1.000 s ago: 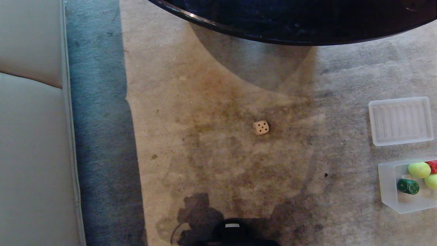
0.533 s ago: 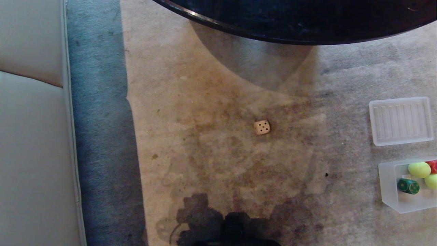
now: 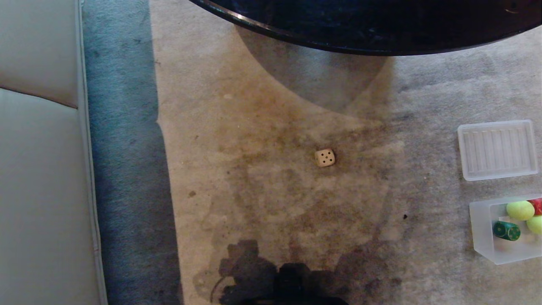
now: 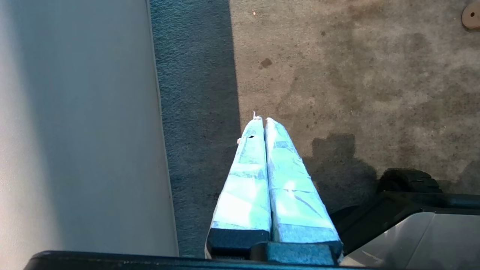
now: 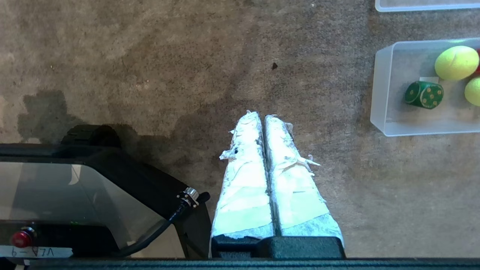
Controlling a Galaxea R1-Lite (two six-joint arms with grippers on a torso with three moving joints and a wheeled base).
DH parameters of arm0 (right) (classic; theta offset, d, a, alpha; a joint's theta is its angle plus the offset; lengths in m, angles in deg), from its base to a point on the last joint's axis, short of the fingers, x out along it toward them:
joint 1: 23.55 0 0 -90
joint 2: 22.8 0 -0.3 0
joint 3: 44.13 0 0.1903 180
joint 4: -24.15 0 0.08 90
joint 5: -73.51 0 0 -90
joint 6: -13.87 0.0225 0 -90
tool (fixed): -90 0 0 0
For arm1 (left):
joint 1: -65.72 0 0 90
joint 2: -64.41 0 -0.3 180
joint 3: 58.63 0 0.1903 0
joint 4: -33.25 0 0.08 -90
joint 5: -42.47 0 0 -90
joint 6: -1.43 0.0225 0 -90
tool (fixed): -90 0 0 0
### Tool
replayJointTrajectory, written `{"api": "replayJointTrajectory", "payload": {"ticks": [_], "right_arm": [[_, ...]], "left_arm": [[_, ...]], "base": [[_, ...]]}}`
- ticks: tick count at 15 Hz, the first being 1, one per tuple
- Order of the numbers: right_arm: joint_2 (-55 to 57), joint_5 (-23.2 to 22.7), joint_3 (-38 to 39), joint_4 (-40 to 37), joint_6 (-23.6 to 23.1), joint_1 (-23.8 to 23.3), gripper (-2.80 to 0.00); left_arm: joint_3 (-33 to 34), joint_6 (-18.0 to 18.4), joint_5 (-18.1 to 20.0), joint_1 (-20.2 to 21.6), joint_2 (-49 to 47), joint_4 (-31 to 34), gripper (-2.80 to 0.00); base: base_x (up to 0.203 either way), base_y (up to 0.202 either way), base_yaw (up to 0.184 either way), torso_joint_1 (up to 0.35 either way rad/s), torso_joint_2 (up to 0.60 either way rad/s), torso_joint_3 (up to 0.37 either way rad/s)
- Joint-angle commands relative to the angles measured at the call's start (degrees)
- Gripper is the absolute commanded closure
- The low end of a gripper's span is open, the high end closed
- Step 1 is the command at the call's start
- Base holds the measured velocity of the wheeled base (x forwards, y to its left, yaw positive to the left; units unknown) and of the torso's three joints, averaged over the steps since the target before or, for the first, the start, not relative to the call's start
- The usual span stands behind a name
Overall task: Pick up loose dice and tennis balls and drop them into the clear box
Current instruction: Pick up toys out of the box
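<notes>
Finds almost nothing changed over the last second: keeps the beige die (image 3: 324,157) at the same spot in the middle of the carpet (image 3: 271,127), and loses only a pale patch from the dark shape at the 6 o'clock edge of the head view. Means no progress on the task in that second, and probably a pause before the next pick. Shows neither arm in the head view. Sees the left end effector (image 4: 260,119) in its wrist view with taped fingers pressed together on nothing, hanging above the carpet beside the sofa (image 3: 38,169), with the beige die far off near a corner of that view. Sees the right end effector (image 5: 261,114) likewise closed and empty above bare carpet, with the clear box (image 5: 382,93) near but apart. Places the clear box at about 4 o'clock from the beige die, well apart, cut by the picture edge. Counts inside it 1 dark green die (image 3: 506,231), 2 tennis balls (image 3: 520,210), and 1 red die (image 3: 537,206) seen only as a sliver at the edge. Counts 1 loose die on the carpet, 0 loose balls in view, and no yellow die anywhere in view. Counts also 1 ribbed clear lid (image 3: 496,150) at 3 o'clock from the beige die, just beyond the box, and 1 dark round table (image 3: 381,25) at 12 o'clock. Judges the beige die the next thing to fetch.
</notes>
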Motion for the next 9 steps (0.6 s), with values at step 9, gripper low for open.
{"api": "replayJointTrajectory", "payload": {"ticks": [9], "right_arm": [[-0.1,0.1,0.0,0.0,0.1,0.0,0.00]], "left_arm": [[0.0,-0.1,0.0,0.0,0.0,0.0,0.00]], "base": [[0.000,0.000,0.000,0.000,0.00,0.000]]}}
